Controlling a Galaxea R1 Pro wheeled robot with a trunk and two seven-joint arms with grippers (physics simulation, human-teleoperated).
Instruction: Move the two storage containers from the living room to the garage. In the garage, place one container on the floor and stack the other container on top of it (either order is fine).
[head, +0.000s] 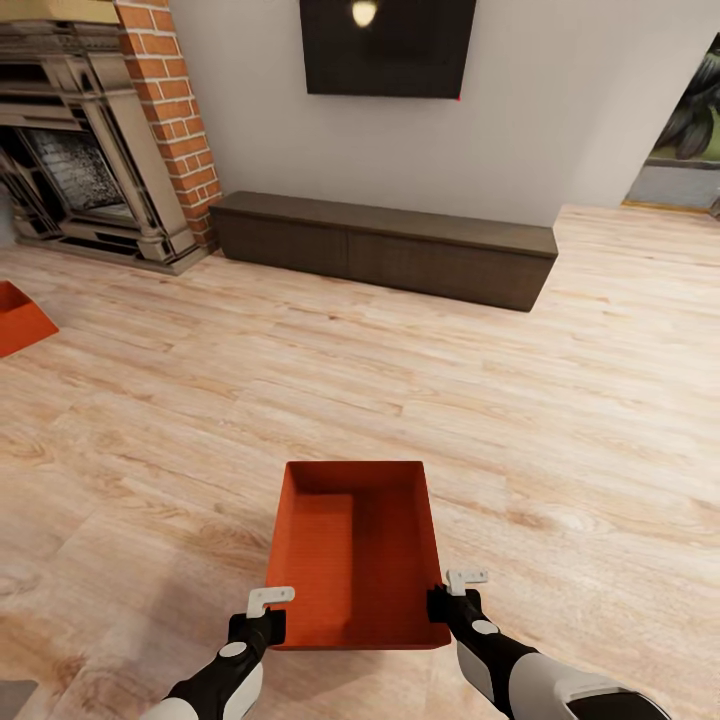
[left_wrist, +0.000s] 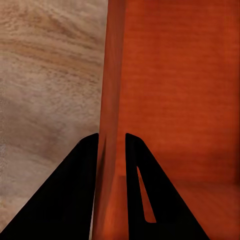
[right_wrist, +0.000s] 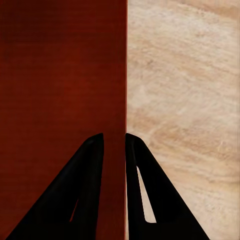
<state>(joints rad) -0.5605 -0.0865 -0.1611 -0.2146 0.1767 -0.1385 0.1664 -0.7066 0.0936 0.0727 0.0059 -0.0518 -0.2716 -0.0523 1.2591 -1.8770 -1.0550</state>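
Right now both end effectors, left (head: 268, 612) & right (head: 452, 592), pinch opposite walls of one container (head: 355, 550), prob. to carry it level; 2nd container (head: 18, 315) waits nearby.

Left arm (head: 215, 682): a glossy black forearm casing is showing a pale grey oval inset on its upper face, widening to a white shell toward the elbow.

Right arm (head: 510, 665): matching black casing is carrying the same grey oval inset and giving way to a white-grey shell edged by a black band.

Left gripper (head: 262, 625), right gripper (head: 447, 605): each black wrist block is bearing a small white angled bracket on top.

Fingers (left_wrist: 67, 192): they are appearing as flat matte black tapering wedges, one with a narrow slot cut through it.
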